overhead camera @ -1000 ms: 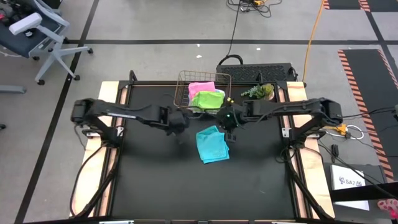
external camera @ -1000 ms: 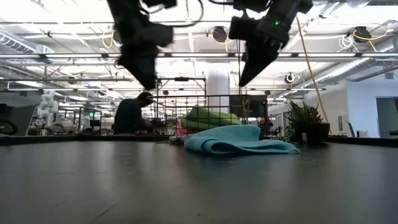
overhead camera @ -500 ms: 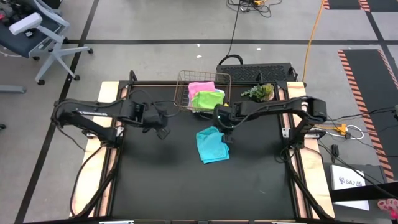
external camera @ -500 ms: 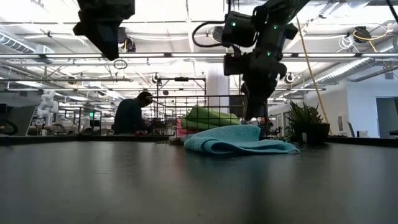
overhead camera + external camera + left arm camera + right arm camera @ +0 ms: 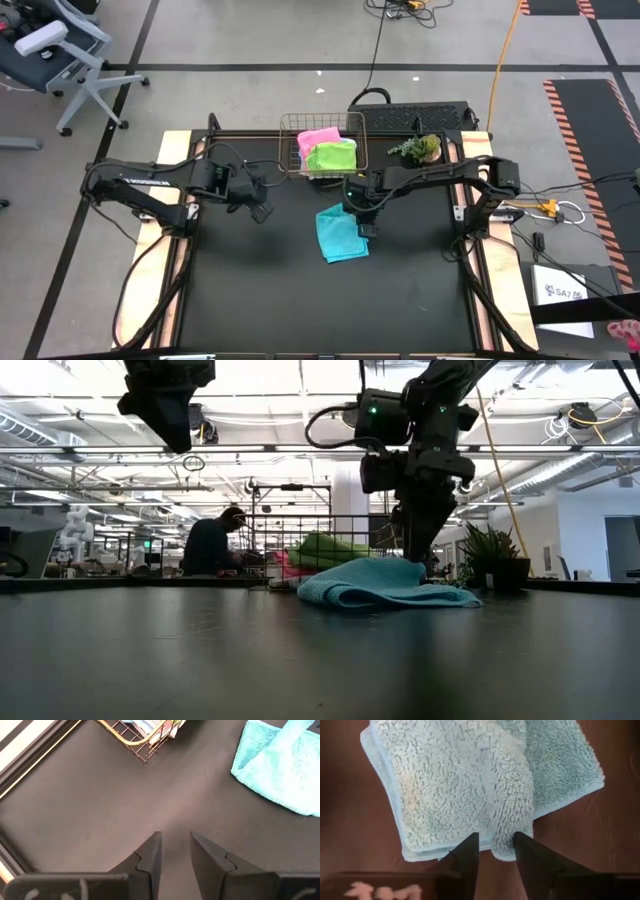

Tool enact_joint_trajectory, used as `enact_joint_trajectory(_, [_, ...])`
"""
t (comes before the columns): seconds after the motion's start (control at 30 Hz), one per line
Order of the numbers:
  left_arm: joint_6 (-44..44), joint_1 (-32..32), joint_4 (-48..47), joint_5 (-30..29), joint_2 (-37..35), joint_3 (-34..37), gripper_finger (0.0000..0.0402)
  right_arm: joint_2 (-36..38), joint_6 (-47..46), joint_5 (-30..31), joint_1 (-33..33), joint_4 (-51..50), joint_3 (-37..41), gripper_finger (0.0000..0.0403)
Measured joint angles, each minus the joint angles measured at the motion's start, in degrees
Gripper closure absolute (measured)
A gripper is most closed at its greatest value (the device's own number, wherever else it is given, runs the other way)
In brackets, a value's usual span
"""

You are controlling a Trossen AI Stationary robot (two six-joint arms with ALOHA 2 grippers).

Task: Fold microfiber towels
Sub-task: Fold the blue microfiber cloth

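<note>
Two towels — pink (image 5: 322, 137), green (image 5: 332, 156) — seemingly in basket (image 5: 290, 150)

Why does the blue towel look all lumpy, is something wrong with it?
The blue towel is only half folded: one flap lies bunched over the rest, edges not lined up. The right pincer is open at that flap's edge. Nothing is spilled or broken; the pink towel and green towel sit in the basket.

Bright ceiling lights (image 5: 300, 385) flood the low view, blowing out to white glare, so the arms hang as dark silhouettes. The overhead view is evenly lit, with soft shadows on the black table (image 5: 260, 290). The blue towel (image 5: 470, 780) looks washed out (slightly soft).
</note>
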State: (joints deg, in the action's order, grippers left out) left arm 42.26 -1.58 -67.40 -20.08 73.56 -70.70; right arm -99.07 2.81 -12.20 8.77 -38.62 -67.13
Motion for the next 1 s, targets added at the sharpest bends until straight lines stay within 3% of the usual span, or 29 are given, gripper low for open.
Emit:
enact_joint_trajectory(0.47, [-0.1, 0.0, 0.1, -1.0, 0.0, 0.0, 0.03, 0.4, -0.6, 1.2, -3.6, 6.2, 2.2, 0.0276])
enact_joint_trajectory(0.63, [0.0, 0.0, 0.2, -1.0, 0.0, 0.0, 0.03, 0.4, 0.6, 13.1, -4.1, 7.3, 4.4, 0.03])
enact_joint_trajectory(0.77, [0.0, 0.0, 0.3, -1.0, 0.0, 0.0, 0.03, 0.4, 3.1, 24.2, -3.8, 6.9, 4.1, 0.0349])
enact_joint_trajectory(0.87, [0.0, 0.0, 0.3, -1.0, 0.0, 0.0, 0.03, 0.8, 5.3, 25.6, -3.5, 7.5, 2.7, 0.0392])
enact_joint_trajectory(1.0, [0.0, 0.0, 0.3, -1.0, 0.0, 0.0, 0.03, 0.8, 8.1, 25.7, -3.4, 7.7, 0.2, 0.0393])
